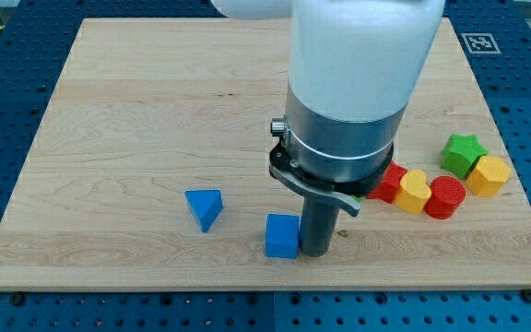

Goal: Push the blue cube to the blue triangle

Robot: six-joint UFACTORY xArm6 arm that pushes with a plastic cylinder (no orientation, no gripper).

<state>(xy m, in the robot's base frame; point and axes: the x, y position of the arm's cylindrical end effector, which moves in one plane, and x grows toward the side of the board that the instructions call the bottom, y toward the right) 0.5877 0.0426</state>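
Tip: touching the blue cube at its 3 o'clock side; no jaws in view.
Blue triangle: near, at cube's 10 o'clock, bare table between.
Cube: near table's bottom edge.

A white cylindrical arm housing meets a grey metal collar with a small screw, ending in my tip, a dark rod.

Single view only: looks down at a slant from beyond the wooden board's 6 o'clock edge, toward 12 o'clock, close, whole board nearly framed.
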